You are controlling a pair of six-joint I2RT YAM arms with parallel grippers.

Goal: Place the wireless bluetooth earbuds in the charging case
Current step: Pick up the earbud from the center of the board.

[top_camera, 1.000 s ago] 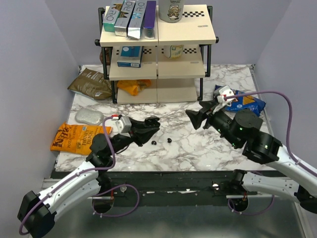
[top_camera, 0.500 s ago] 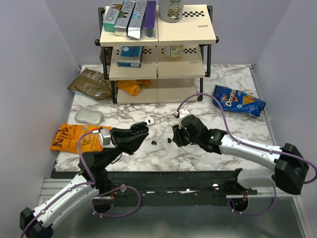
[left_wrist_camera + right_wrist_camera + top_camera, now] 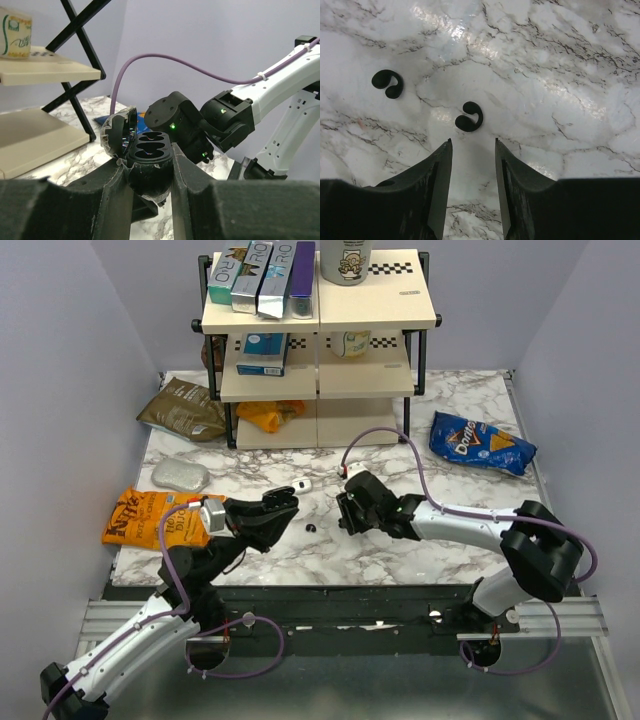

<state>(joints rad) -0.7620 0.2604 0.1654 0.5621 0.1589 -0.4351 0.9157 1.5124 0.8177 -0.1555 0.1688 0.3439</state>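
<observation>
The left gripper [image 3: 149,166] was clenched on the open case [image 3: 150,149], while the right gripper [image 3: 473,145] stood released, one earbud [image 3: 469,117] lying just ahead of its jaws, the second earbud [image 3: 388,83] farther off to one side.

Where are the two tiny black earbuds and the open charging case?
nearer earbud [image 3: 466,124]: right wrist view, its lower rounded end.
farther earbud [image 3: 380,80]: right wrist view, its left rounded end.
charging case [image 3: 149,167]: left wrist view, its lower shell's front.
</observation>
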